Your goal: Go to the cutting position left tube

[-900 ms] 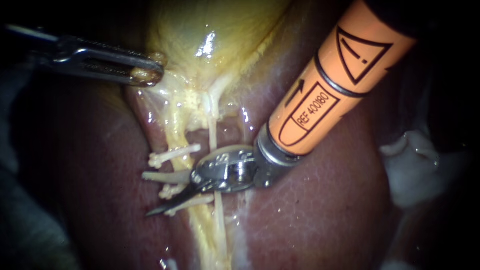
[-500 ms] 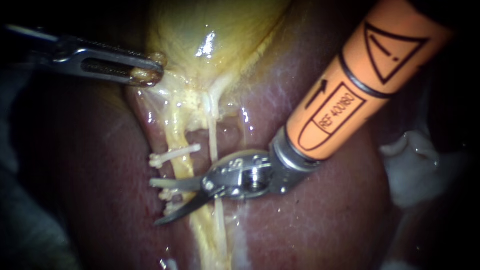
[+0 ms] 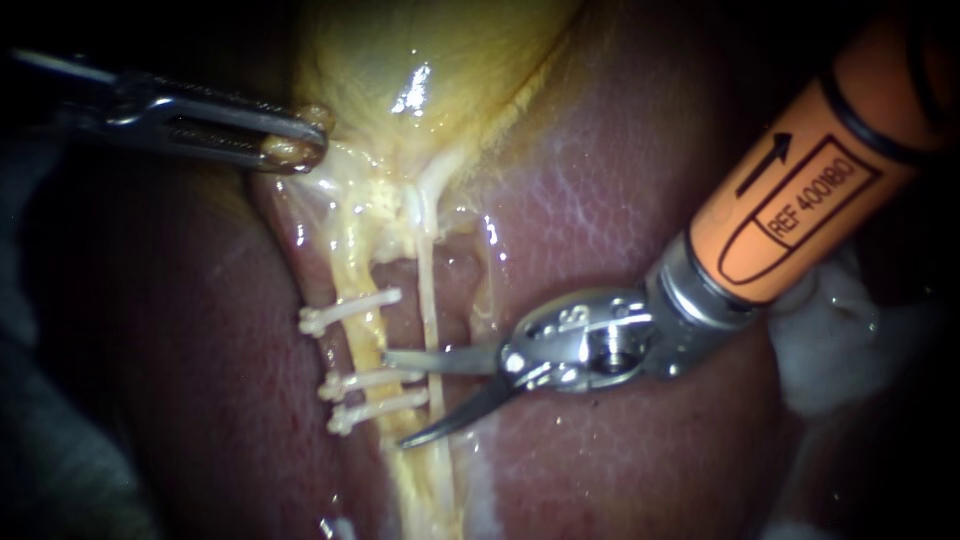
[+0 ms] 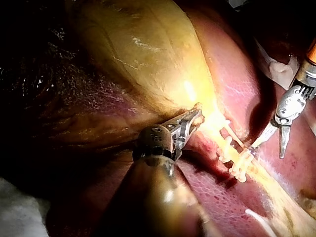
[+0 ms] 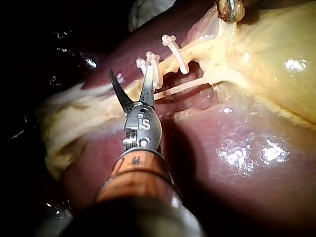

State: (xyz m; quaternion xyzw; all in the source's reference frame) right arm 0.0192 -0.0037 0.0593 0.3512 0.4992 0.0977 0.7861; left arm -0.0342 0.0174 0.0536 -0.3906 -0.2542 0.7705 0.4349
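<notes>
The yellowish left tube (image 3: pixel 358 275) runs down from the gallbladder (image 3: pixel 430 50) and carries three white clips: one (image 3: pixel 350 309) higher, two (image 3: pixel 372 395) lower. My right instrument (image 3: pixel 395 398), with an orange shaft, has its two blades open. The upper blade's tip lies at the left tube's right edge, between the top clip and the lower pair, across the thin right tube (image 3: pixel 427 290). In the right wrist view the blades (image 5: pixel 130 70) gape just short of the clips (image 5: pixel 153 66). My left instrument (image 3: pixel 292 148) is shut on gallbladder tissue; its jaws (image 4: pixel 190 121) show the same.
Dark red liver (image 3: pixel 620 210) surrounds the tubes on both sides. A pale whitish lump (image 3: pixel 830 350) lies at the right behind the orange shaft. The far left and the corners are dark.
My right instrument has drawn back to the right; its open blades, which reached across the left tube past the clips, now end at the tube's right edge. The left instrument has held still.
</notes>
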